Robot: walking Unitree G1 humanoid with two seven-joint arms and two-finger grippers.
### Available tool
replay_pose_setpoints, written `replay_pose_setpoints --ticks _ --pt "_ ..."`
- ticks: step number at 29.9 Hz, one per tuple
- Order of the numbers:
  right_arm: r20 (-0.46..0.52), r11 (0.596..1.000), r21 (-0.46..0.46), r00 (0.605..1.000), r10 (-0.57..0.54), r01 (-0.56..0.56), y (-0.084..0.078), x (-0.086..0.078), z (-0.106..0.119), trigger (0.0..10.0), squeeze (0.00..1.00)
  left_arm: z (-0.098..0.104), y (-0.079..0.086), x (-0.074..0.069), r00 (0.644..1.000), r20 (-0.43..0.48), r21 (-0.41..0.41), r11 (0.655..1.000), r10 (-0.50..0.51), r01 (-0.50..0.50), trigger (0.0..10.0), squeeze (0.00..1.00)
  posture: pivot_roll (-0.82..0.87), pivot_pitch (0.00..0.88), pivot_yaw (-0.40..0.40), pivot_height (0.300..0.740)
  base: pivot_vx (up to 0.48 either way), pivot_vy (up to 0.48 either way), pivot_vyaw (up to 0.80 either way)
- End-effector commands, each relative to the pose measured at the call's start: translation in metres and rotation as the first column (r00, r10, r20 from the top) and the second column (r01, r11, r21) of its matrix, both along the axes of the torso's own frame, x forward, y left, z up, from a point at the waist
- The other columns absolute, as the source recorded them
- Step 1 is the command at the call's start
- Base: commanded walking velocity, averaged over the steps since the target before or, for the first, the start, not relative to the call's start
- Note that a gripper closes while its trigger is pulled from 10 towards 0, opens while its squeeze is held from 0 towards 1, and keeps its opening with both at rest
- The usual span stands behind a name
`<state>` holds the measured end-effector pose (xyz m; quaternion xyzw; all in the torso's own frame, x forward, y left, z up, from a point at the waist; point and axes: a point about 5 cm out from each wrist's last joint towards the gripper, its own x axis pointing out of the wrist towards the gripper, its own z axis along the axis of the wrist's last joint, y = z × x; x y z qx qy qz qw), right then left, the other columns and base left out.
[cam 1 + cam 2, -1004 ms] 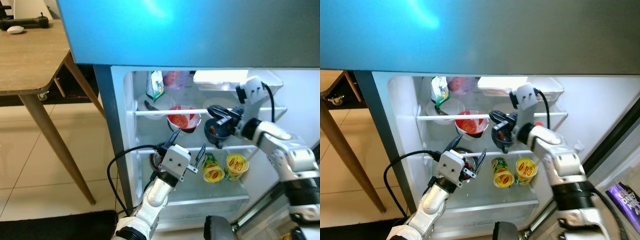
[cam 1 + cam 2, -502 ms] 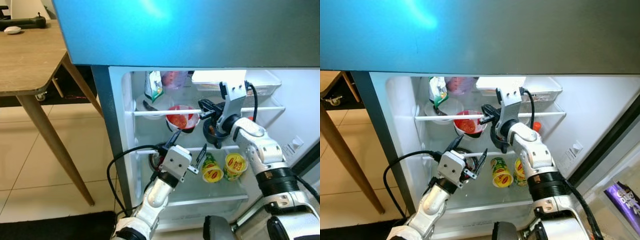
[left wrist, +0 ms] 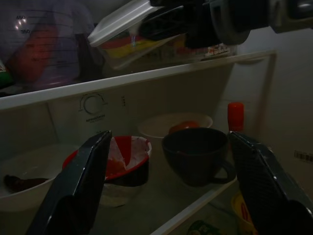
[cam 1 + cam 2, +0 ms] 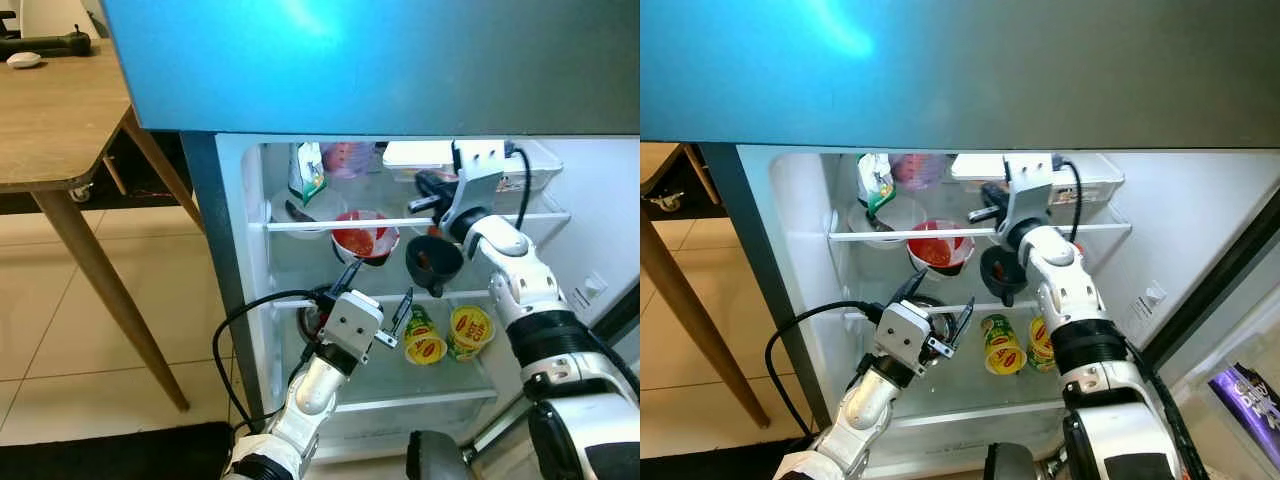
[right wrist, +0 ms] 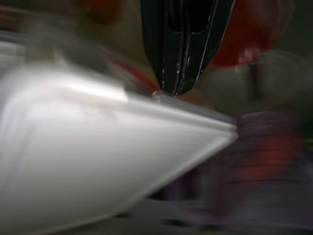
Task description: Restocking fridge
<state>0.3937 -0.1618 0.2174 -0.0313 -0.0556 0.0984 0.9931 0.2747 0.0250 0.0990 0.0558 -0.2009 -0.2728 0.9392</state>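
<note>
One dark mug [image 4: 434, 262] stands on the fridge's middle shelf [image 4: 480, 293]; two yellow cups [image 4: 448, 335] sit at its 6 o'clock. Right claw [image 5: 182, 73] is pressed together; left claw [image 3: 171, 186] is spread apart.

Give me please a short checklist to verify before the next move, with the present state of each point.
1. Dark mug stands upright on the middle shelf, apart from the right end effector: ok.
2. Right end effector fingers are shut, tips at the white lidded container on the top shelf: ok.
3. Whether it actually grips the container: cannot tell, the right wrist view is blurred.
4. Left end effector open, holding nothing, in front of the middle shelf: ok.
5. Yellow cups on the lower shelf stay apart from both arms: ok.
</note>
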Motion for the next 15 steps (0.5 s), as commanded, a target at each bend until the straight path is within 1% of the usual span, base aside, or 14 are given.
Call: replay_pose_setpoints --ticks 1,2,3,4,5,6,8,9,11,15 --pt "0.034 0.984 0.023 0.984 -0.178 0.177 -0.031 0.002 0.008 10.0 0.00 -0.002 -0.008 -0.003 1.000 -0.016 -0.009 1.000 -0.014 0.014 10.0 0.00 -0.10 0.000 -0.074 0.550 0.000 0.000 0.00" --pt "0.037 0.967 0.014 0.966 -0.256 0.255 -0.045 0.002 0.009 10.0 0.00 -0.002 -0.008 -0.003 1.000 -0.017 -0.009 1.000 -0.014 0.014 10.0 0.00 -0.10 0.000 -0.074 0.550 0.000 0.000 0.00" --pt "0.039 0.951 0.008 0.950 -0.309 0.309 -0.054 0.001 0.009 10.0 0.00 -0.002 -0.008 -0.003 1.000 -0.017 -0.009 1.000 -0.014 0.014 10.0 0.00 -0.10 0.000 -0.074 0.550 0.000 0.000 0.00" --pt "0.039 0.951 0.008 0.950 -0.309 0.309 -0.054 0.001 0.009 10.0 0.00 -0.002 -0.008 -0.003 1.000 -0.017 -0.009 1.000 -0.014 0.014 10.0 0.00 -0.10 0.000 -0.074 0.550 0.000 0.000 0.00" --pt "0.040 0.903 -0.007 0.902 -0.430 0.430 -0.075 -0.003 0.008 10.0 0.00 -0.002 -0.008 -0.004 1.000 -0.018 -0.009 1.000 -0.015 0.015 10.0 0.00 -0.10 0.000 -0.076 0.550 0.000 0.000 0.00" --pt "0.040 0.903 -0.007 0.902 -0.430 0.430 -0.075 -0.003 0.008 10.0 0.00 -0.002 -0.008 -0.004 1.000 -0.018 -0.009 1.000 -0.015 0.015 10.0 0.00 -0.10 0.000 -0.076 0.550 0.000 0.000 0.00" --pt "0.050 0.866 -0.010 0.866 -0.498 0.499 -0.088 -0.007 0.008 10.0 0.00 -0.003 -0.009 -0.004 1.000 -0.018 -0.008 1.000 -0.016 0.016 10.0 0.00 -0.10 0.000 -0.076 0.550 0.000 0.000 0.00" --pt "0.053 0.859 -0.013 0.858 -0.510 0.512 -0.090 -0.008 0.008 10.0 0.00 -0.003 -0.009 -0.004 1.000 -0.018 -0.008 1.000 -0.017 0.016 10.0 0.00 -0.10 0.000 -0.076 0.550 0.000 0.000 0.00" --pt "0.044 0.864 -0.019 0.864 -0.502 0.503 -0.088 -0.008 0.005 10.0 0.00 -0.002 -0.009 -0.004 1.000 -0.018 -0.009 1.000 -0.018 0.018 10.0 0.00 -0.10 0.000 -0.073 0.550 0.000 0.000 0.00" --pt "0.017 0.890 -0.005 0.890 -0.456 0.456 -0.079 -0.007 -0.004 10.0 0.00 -0.003 -0.009 -0.004 1.000 -0.020 -0.008 1.000 -0.020 0.020 10.0 0.00 -0.10 0.000 -0.073 0.550 0.000 0.000 0.00"
